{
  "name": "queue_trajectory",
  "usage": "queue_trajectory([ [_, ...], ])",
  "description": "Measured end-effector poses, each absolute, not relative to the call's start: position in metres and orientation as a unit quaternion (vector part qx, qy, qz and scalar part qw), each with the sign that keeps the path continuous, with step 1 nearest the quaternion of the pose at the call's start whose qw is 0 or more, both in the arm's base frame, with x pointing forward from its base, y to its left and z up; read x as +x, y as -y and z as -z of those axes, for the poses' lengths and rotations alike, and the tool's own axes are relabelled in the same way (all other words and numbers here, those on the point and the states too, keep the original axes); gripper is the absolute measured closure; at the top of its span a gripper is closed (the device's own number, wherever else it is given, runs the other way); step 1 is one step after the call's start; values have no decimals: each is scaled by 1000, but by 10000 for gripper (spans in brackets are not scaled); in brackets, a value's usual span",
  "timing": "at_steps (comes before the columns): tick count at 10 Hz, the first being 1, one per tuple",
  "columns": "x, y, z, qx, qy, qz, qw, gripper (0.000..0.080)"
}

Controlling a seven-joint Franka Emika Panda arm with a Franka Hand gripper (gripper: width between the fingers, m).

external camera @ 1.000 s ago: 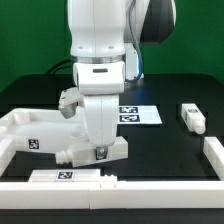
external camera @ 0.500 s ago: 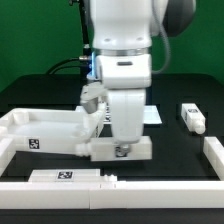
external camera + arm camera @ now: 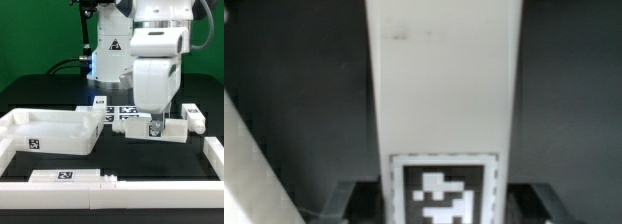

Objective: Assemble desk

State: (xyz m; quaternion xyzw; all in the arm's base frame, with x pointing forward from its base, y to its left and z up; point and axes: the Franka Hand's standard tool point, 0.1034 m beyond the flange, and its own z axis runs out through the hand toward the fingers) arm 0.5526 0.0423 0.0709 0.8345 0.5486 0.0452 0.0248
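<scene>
Desk parts are not yet joined. In the exterior view the panel [image 3: 60, 140] lies on the black tabletop [image 3: 150, 160] at that view's left. The claw [image 3: 152, 127] is clamped on a leg [image 3: 127, 128], which it holds lying level. A second ago this leg hung low against the panel's near right corner. The arm has since swung it across to the exterior view's right, so it now sits clear of the panel, in front of the marker board [image 3: 128, 112] and near a second leg [image 3: 192, 117] lying at the far right. A third leg [image 3: 70, 177] rests along the front wall, untouched. A small tagged piece [image 3: 97, 102] shows at the panel's far right corner, and I cannot tell whether it is seated in a socket. The wrist view shows the leg [image 3: 441, 90] running the length of the picture over dark tabletop [image 3: 295, 60], with its tag [image 3: 446, 190] sitting between the dark fingers [image 3: 358, 205] of the claw [image 3: 443, 205], which press on both sides. The grip looks square and near the middle. My reading is that the leg is being carried away to be turned or regrasped, since it must stand upright to enter a corner socket. No insertion has begun with it.
</scene>
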Motion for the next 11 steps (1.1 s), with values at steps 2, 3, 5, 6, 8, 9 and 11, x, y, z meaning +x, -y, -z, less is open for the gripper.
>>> queue_trajectory([
  [2,553,-32,-70,844,-535,-44,24,519],
  [3,552,-33,-69,843,-536,-44,23,519],
  [5,552,-31,-69,844,-534,-44,23,518],
  [6,542,-33,-72,871,-486,-64,29,518],
  [8,503,-36,-81,919,-388,-61,18,518],
  [9,502,-33,-83,916,-395,-64,20,518],
  [11,504,-31,-82,914,-400,-67,22,518],
])
